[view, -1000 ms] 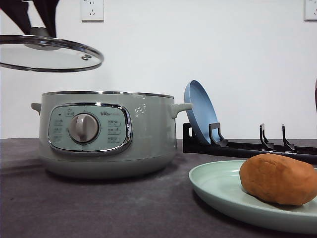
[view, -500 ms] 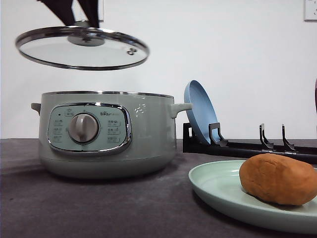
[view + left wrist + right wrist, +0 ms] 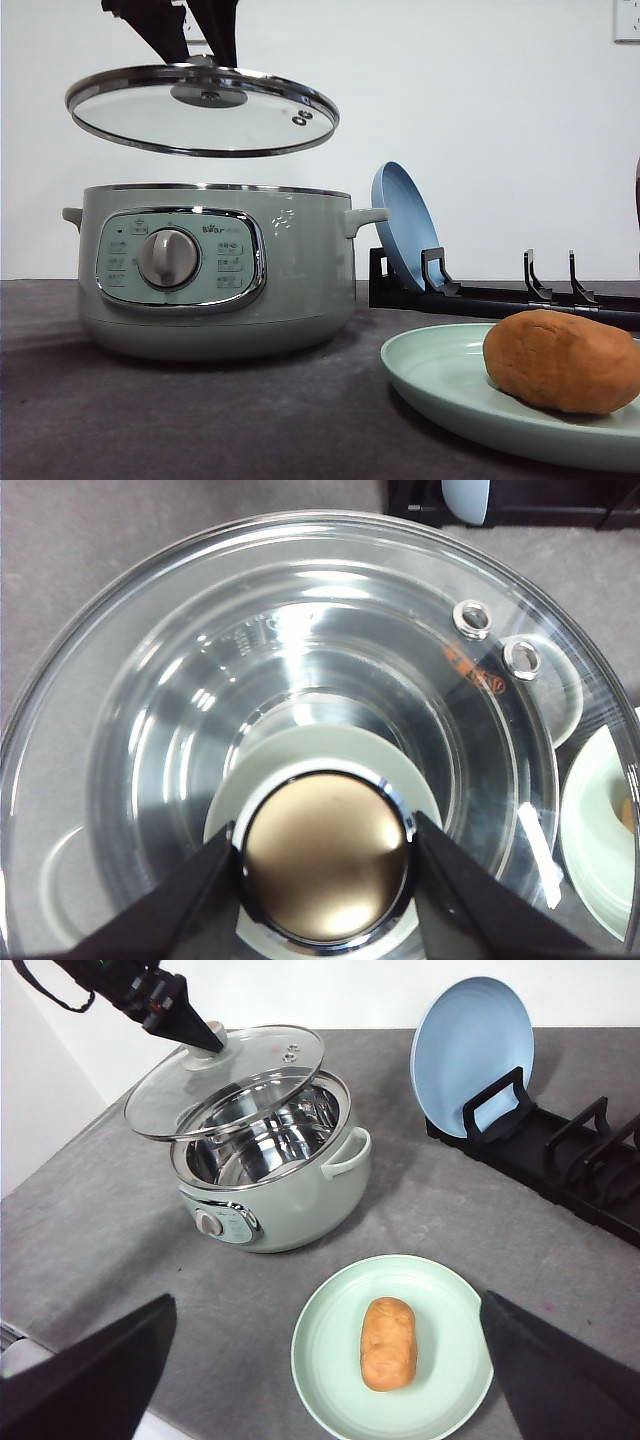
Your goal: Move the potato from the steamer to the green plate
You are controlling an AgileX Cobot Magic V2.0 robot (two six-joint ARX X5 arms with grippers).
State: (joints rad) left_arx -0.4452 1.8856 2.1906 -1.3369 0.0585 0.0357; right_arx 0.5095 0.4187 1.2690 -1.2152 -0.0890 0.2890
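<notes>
Glass and chrome sit directly below the left gripper (image 3: 325, 855), whose dark fingers (image 3: 195, 890) are clamped on either side of the bronze knob (image 3: 325, 852) of the glass lid (image 3: 203, 110). From the front, the lid hangs slightly tilted, clear of the steamer (image 3: 215, 270), with an open gap between its chrome rim and the pot's rim. Through the glass in the left wrist view the steamer's shiny bowl lies beneath the fingers, though reflections make its floor hard to read. The right gripper (image 3: 320, 1380) hangs high with its two dark fingers (image 3: 90, 1380) spread wide apart, holding nothing; between and below them the potato (image 3: 388, 1343) lies near the middle of the green plate (image 3: 330, 1345), with bare plate all around it. In the front view the plate and potato are cut off by the picture's right edge. Beyond the plate, a light blue plate (image 3: 470, 1050) stands on edge in a black rack (image 3: 560, 1165), well apart from both sets of fingers. Open grey worktop (image 3: 150, 1260) separates steamer, plate and rack.
</notes>
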